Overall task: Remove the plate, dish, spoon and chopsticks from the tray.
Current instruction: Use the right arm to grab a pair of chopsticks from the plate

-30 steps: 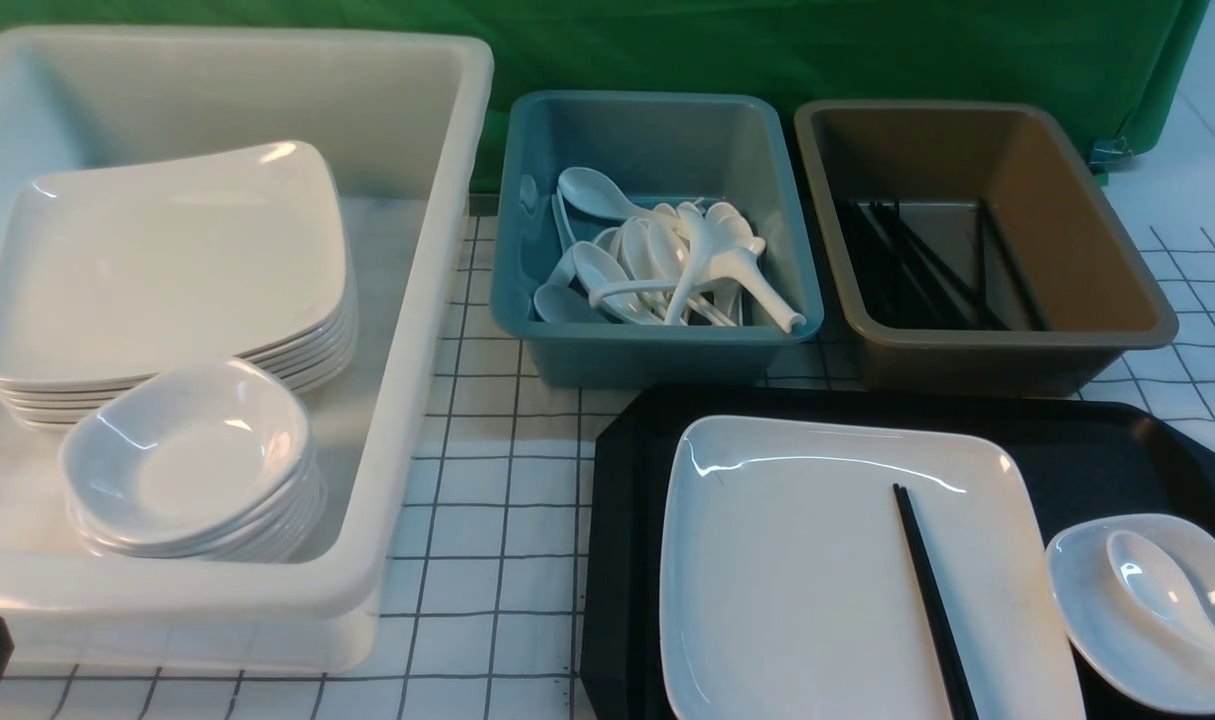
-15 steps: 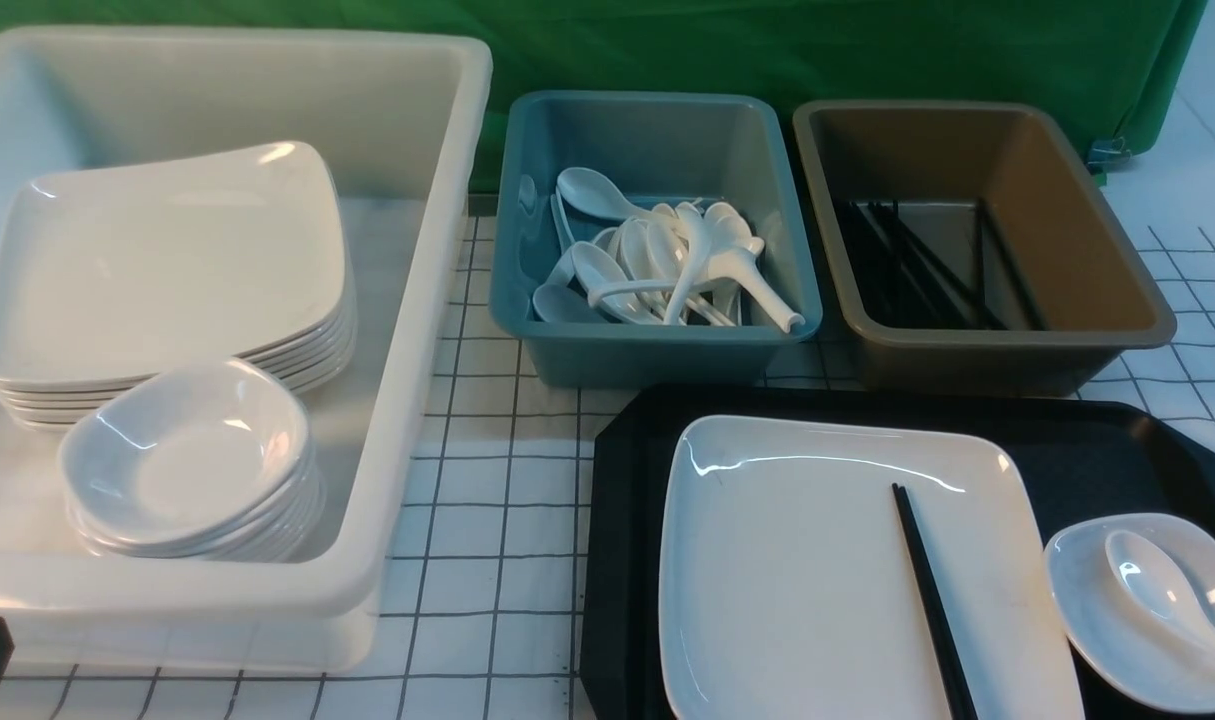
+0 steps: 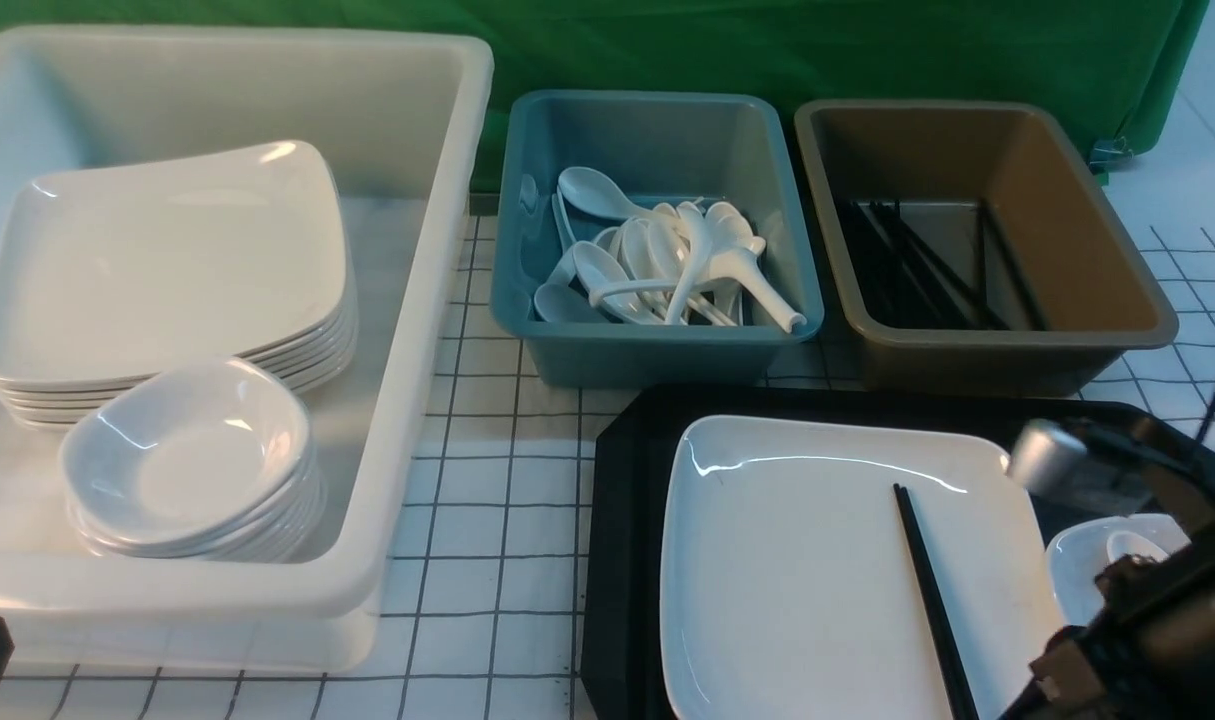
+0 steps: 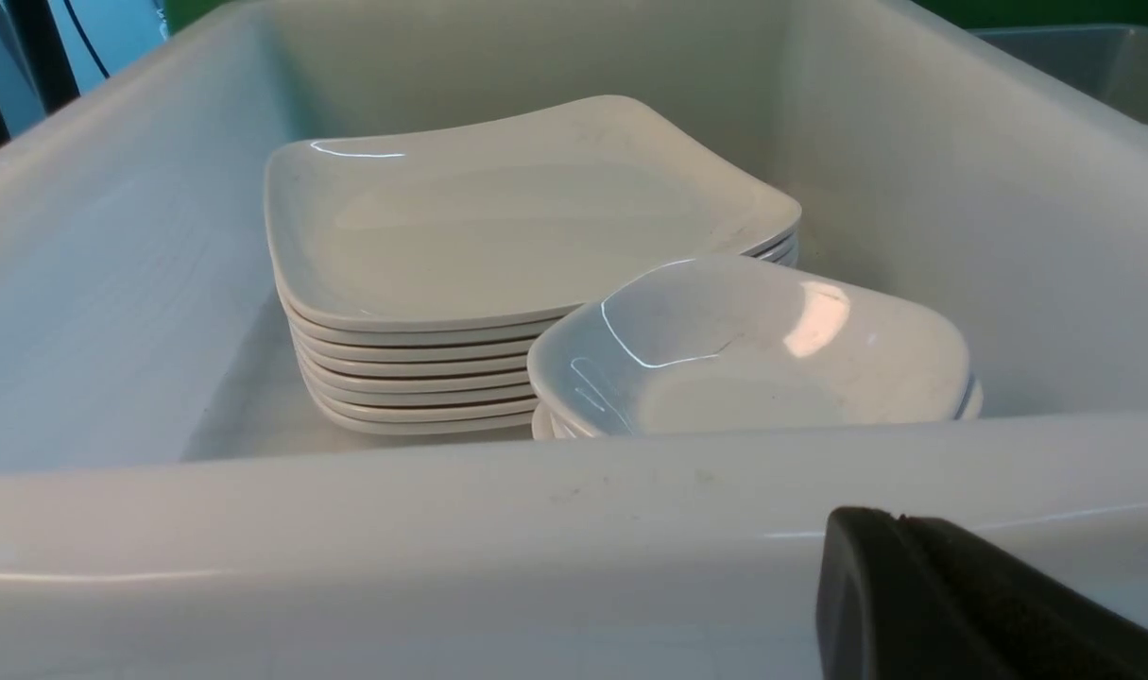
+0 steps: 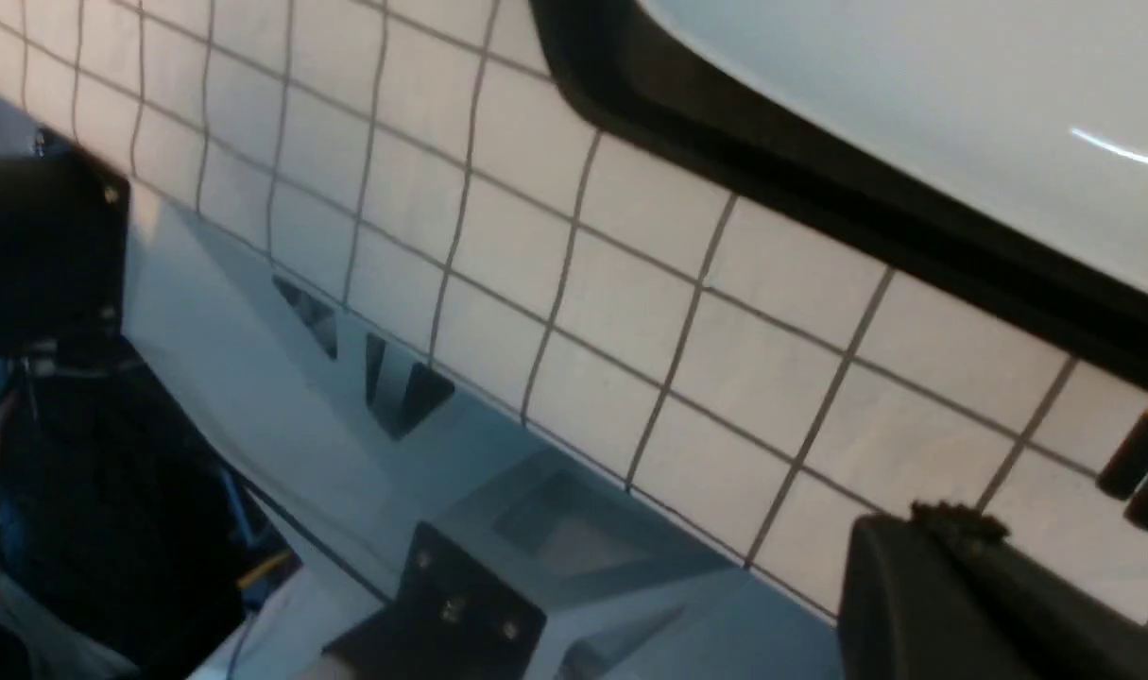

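Note:
The black tray (image 3: 627, 480) lies at the front right. On it sits the large white plate (image 3: 797, 570) with the black chopsticks (image 3: 927, 590) lying across its right part. The small dish (image 3: 1072, 570) is to the right of the plate, and only the tip of the spoon (image 3: 1132, 545) in it shows. My right arm (image 3: 1147, 610) hangs over the dish. My right gripper (image 5: 951, 529) looks shut and empty over the checked cloth, beside the tray's front rim (image 5: 819, 198) and the plate (image 5: 914, 94). My left gripper (image 4: 899, 524) looks shut and empty outside the white tub's near wall.
A white tub (image 3: 407, 420) at the left holds stacked square plates (image 3: 167, 270) and stacked small dishes (image 3: 187, 460). A blue bin (image 3: 657, 350) holds several spoons. A brown bin (image 3: 977, 350) holds black chopsticks. Two black stick ends (image 5: 1140, 463) show by the tray.
My right arm has come into the front view at the lower right and now covers most of the dish and spoon. The left gripper and the tableware have not moved.

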